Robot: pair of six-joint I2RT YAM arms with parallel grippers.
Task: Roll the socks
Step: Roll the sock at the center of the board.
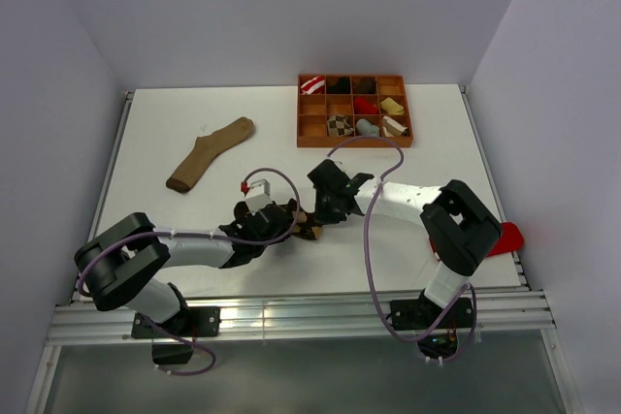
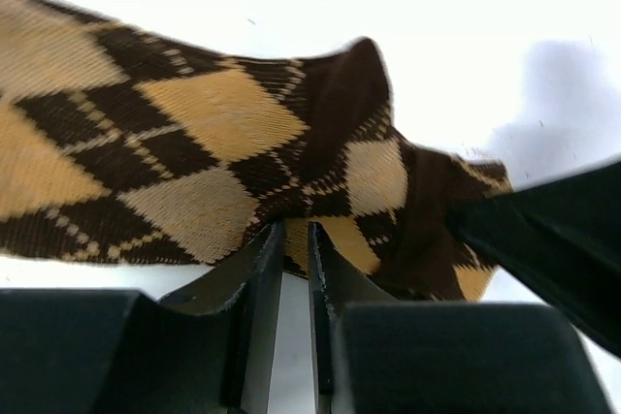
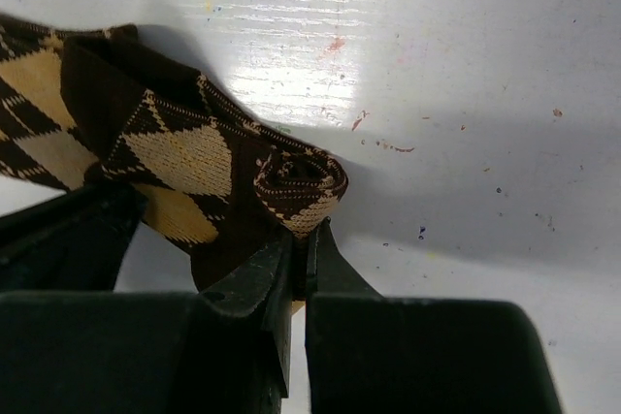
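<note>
A dark brown and tan argyle sock (image 1: 310,231) lies crumpled on the white table between the two arms. In the left wrist view its diamond pattern (image 2: 194,133) spreads across the frame, and my left gripper (image 2: 296,228) has a fold of its near edge between almost closed jaws, not yet pinched. The right wrist view shows one end of the sock wound into a small tight roll (image 3: 296,181). My right gripper (image 3: 301,232) is shut on the fabric just under that roll. From above, the left gripper (image 1: 291,223) and right gripper (image 1: 325,212) meet over the sock.
A long plain tan sock (image 1: 211,153) lies at the back left. An orange compartment tray (image 1: 354,143) at the back holds several rolled socks, including a checked one (image 1: 338,125) and a grey one (image 1: 366,127). A red object (image 1: 506,238) lies by the right arm.
</note>
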